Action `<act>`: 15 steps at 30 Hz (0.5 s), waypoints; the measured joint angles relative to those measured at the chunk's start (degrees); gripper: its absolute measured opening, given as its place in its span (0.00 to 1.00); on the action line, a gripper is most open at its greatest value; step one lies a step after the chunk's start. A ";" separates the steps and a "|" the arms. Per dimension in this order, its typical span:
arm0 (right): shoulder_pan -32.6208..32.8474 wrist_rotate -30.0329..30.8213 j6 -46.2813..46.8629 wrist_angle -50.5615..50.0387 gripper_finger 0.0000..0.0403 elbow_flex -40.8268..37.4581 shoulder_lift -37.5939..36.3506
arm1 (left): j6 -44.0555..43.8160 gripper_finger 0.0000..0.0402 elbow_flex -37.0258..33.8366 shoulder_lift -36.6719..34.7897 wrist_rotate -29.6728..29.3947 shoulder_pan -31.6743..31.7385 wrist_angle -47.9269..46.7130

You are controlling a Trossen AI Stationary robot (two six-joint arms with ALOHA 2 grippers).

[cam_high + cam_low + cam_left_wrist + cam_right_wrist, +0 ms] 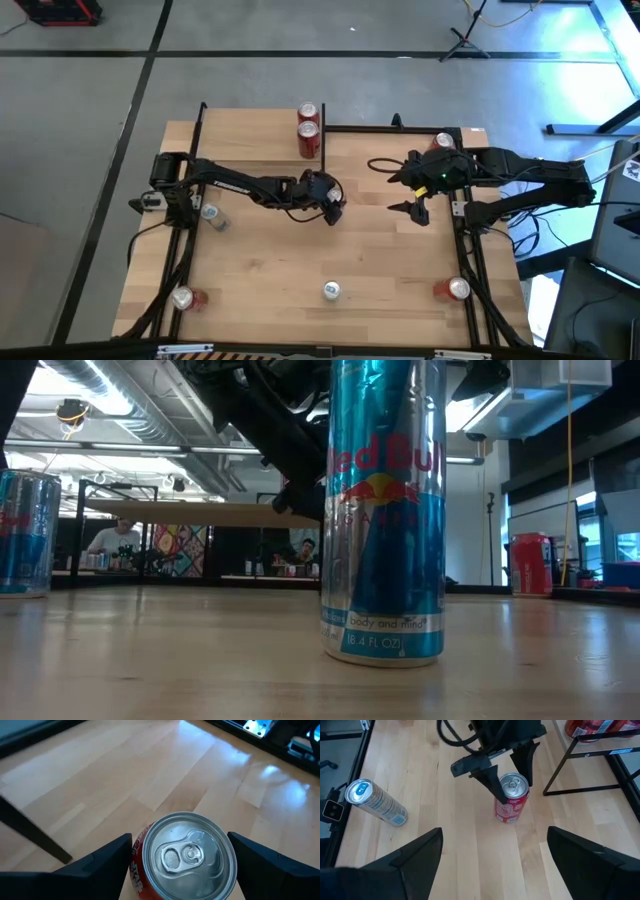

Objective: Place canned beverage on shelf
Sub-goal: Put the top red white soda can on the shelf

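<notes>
A red can point(509, 802) stands upright on the table near its middle; its silver top point(190, 857) faces up. My left gripper point(511, 784) is open and hangs over it from the table's left, slanting down, with one finger point(100, 865) on each side of the can's top; I see no touch. In the high view the left gripper point(333, 207) covers the can. The shelf point(255, 135) stands at the far left with two red cans point(308, 125) at its right end. My right gripper point(418, 212) waits open, raised, right of centre.
A silver-blue can point(375, 802) stands upright at the table's left. A tall blue can point(385, 510) stands at the near edge's middle, with red cans at the near left point(183, 297) and near right point(452, 290). Another can point(443, 142) sits at the far right.
</notes>
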 joint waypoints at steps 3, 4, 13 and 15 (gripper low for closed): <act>-0.01 0.00 0.00 0.17 0.86 0.00 0.00 | 2.55 0.75 -0.04 0.00 -0.63 -0.57 0.02; -0.01 0.00 0.00 0.16 0.86 0.00 0.00 | 2.76 0.75 -0.04 0.01 -0.72 -0.67 -0.02; 0.01 0.00 -0.01 0.20 0.86 0.00 0.00 | -2.15 0.70 -0.11 0.09 -3.41 -0.67 -0.46; -0.01 0.00 0.00 0.19 0.86 0.00 0.00 | -3.49 0.66 -0.12 0.08 -4.13 -0.72 -0.29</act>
